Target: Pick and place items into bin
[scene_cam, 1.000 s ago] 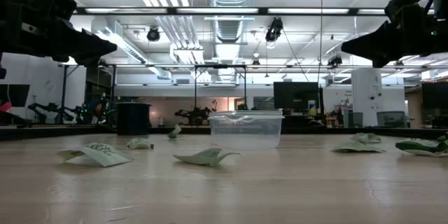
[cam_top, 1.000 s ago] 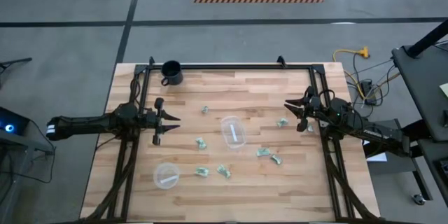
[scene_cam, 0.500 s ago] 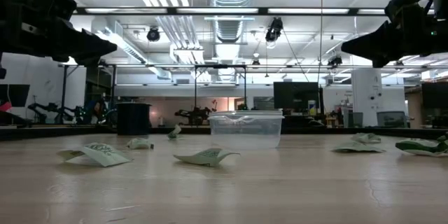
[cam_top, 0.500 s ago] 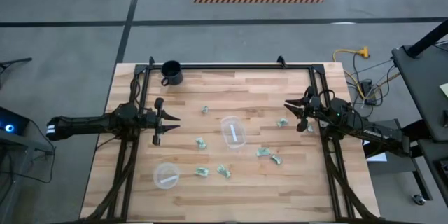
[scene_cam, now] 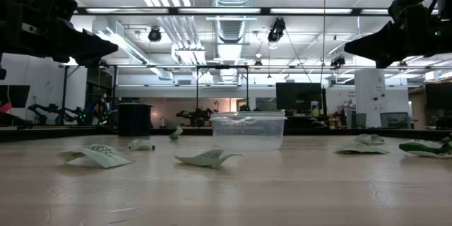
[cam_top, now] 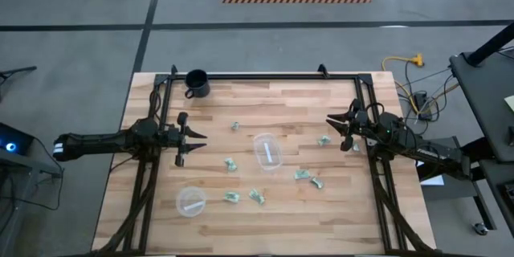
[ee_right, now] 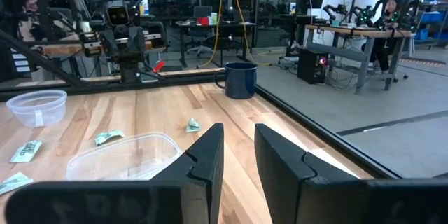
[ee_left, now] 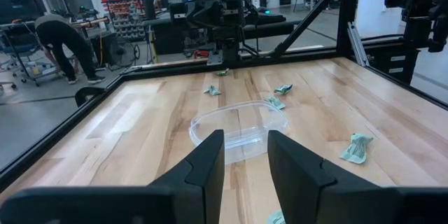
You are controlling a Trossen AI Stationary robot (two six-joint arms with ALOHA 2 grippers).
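The bin, a clear cup [cam_top: 268, 151], stands on its base at the table's middle; it also shows in the low view [scene_cam: 248, 128] and the left wrist view [ee_left: 238, 127]. Several pale-green wrapped items lie flat around it, among them one [cam_top: 230, 164] on its left, one [cam_top: 302, 174] on its near right and one [cam_top: 324, 140] on its right. My left gripper [cam_top: 195, 136] hovers open above the table's left side, pointing at the cup. My right gripper [cam_top: 331, 122] hovers open above the right side, close to the item by it.
A flatter clear dish [cam_top: 190, 201] with a white strip sits near the table's near-left part. A black mug [cam_top: 196, 83] stands at the far-left corner. A dark frame [cam_top: 265, 77] runs along the table's far, left and right sides. A person [ee_left: 59, 38] bends over beyond the table.
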